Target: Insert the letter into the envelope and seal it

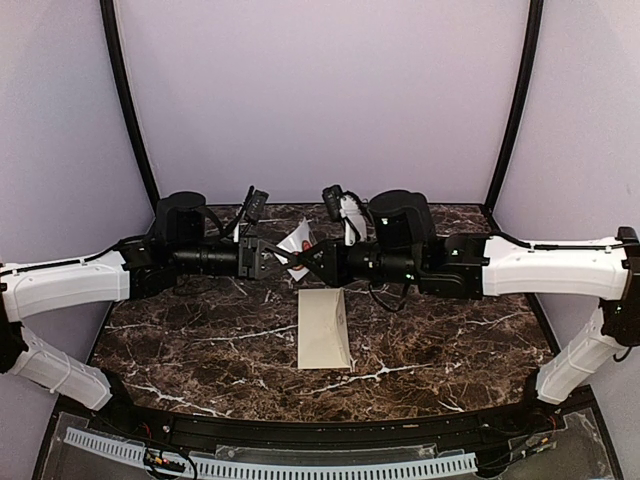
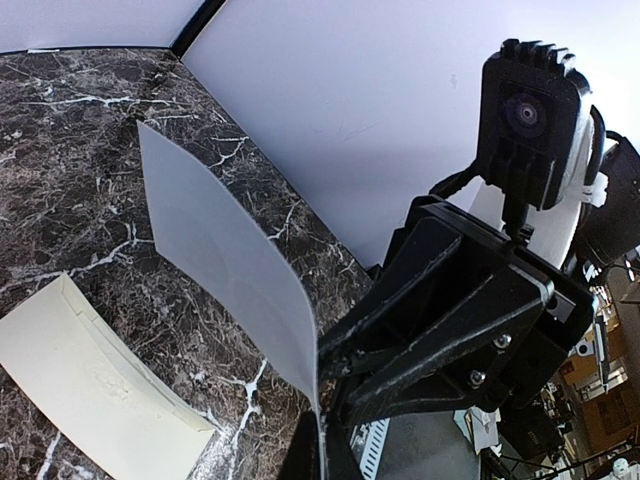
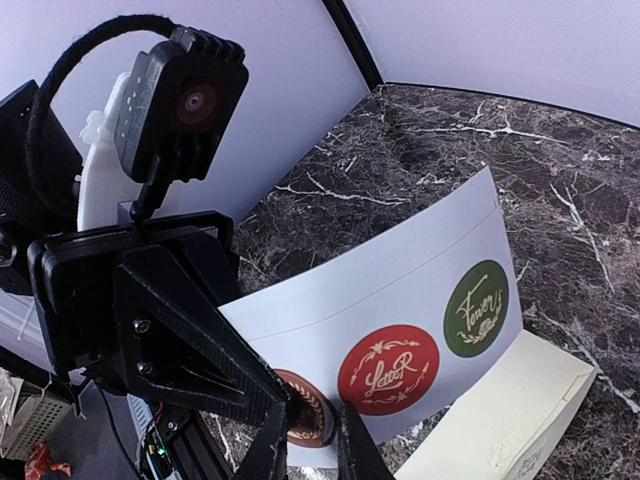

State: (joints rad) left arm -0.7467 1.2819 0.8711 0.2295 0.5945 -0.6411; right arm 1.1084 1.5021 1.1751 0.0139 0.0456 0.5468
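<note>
Lavender walls (image 1: 320,100), dark marble table (image 1: 200,350)

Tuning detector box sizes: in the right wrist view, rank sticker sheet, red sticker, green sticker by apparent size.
1. sticker sheet
2. red sticker
3. green sticker; it is farther from the camera, so red versus green is unsure.

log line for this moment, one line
left jaws: shut on sticker strip | right jaws: open around brown sticker | envelope: flat on table
</note>
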